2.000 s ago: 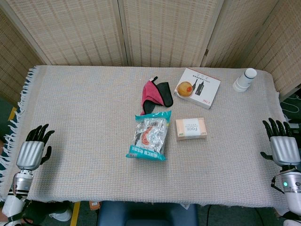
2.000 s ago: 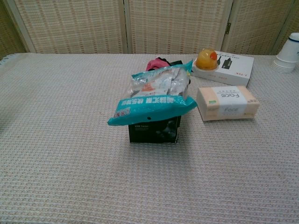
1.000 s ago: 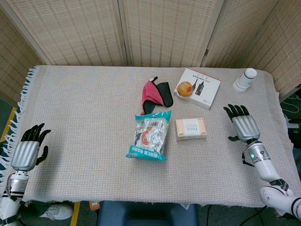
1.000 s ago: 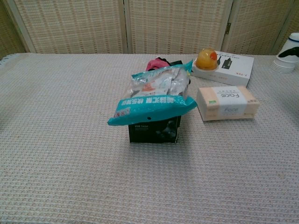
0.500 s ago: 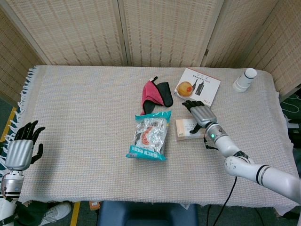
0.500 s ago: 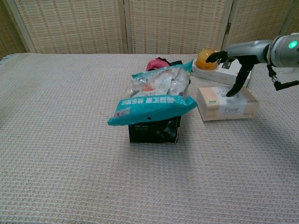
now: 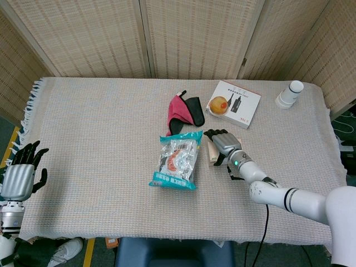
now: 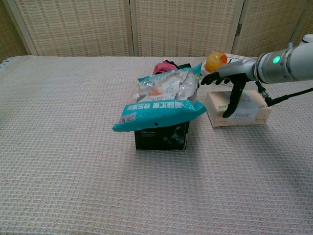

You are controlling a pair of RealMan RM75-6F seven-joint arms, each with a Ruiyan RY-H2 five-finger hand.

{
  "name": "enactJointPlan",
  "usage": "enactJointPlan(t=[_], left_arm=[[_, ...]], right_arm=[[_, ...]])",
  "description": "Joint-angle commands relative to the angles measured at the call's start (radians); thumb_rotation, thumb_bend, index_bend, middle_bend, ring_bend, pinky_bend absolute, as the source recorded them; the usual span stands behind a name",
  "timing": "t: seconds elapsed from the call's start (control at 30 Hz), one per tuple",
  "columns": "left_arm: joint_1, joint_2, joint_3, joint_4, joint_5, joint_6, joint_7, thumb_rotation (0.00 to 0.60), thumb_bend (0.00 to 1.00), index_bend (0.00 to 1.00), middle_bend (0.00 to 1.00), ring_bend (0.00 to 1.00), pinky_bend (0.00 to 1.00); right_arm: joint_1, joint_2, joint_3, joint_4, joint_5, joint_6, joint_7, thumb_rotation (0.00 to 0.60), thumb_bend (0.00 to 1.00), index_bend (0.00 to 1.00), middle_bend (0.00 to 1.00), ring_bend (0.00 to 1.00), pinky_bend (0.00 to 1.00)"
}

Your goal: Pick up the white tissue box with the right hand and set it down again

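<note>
The white tissue box [image 8: 245, 114] lies flat on the woven tablecloth, right of the snack bag; in the head view only its left end [image 7: 210, 151] shows from under my hand. My right hand [image 7: 222, 143] [image 8: 227, 81] arches over the box's left half, fingers spread above its top. The thumb [image 8: 230, 104] hangs down against the near face. The box still rests on the cloth. My left hand [image 7: 16, 178] hovers off the table's left edge, fingers apart, holding nothing.
A teal snack bag [image 7: 175, 160] rests on a small black box [image 8: 161, 137] just left of the tissue box. Behind lie a red cloth [image 7: 179, 108], a black pouch [image 7: 194, 109] and a white carton [image 7: 233, 103] with an orange jelly cup [image 8: 215, 60]. Stacked paper cups [image 7: 290, 94] stand far right.
My right hand swept in from the table's right edge and now sits over the tissue box, further left than half a second ago. My left hand drifted slightly up and outward.
</note>
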Motion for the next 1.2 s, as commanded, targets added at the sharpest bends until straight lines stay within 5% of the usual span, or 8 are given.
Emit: enactJointPlan(t=[0.03, 0.43, 0.83, 1.03, 1.2], left_arm=[[0.000, 0.000, -0.001, 0.001, -0.002, -0.001, -0.002, 0.600, 0.55, 0.18, 0.00, 0.00, 0.11], [0.002, 0.000, -0.005, 0.001, -0.005, 0.001, -0.010, 0.600, 0.55, 0.18, 0.00, 0.00, 0.11], [0.001, -0.003, -0.005, 0.000, -0.007, -0.004, -0.007, 0.600, 0.55, 0.18, 0.00, 0.00, 0.11], [0.000, -0.005, -0.002, 0.000, -0.007, -0.008, -0.001, 0.600, 0.55, 0.18, 0.00, 0.00, 0.11], [-0.002, -0.008, 0.000, 0.001, -0.002, -0.009, 0.002, 0.600, 0.55, 0.18, 0.00, 0.00, 0.11]], right_arm=[[0.010, -0.010, -0.016, 0.011, 0.010, 0.007, 0.002, 0.600, 0.01, 0.00, 0.04, 0.00, 0.00], [0.031, -0.052, -0.052, 0.061, 0.010, 0.030, 0.017, 0.600, 0.01, 0.22, 0.21, 0.00, 0.00], [-0.020, -0.053, -0.016, 0.064, -0.121, 0.103, 0.092, 0.600, 0.03, 0.44, 0.36, 0.14, 0.00], [-0.150, -0.028, 0.072, 0.034, -0.360, 0.215, 0.341, 0.600, 0.03, 0.45, 0.40, 0.18, 0.00], [-0.314, -0.038, 0.140, 0.078, -0.622, 0.422, 0.775, 0.600, 0.04, 0.46, 0.40, 0.18, 0.00]])
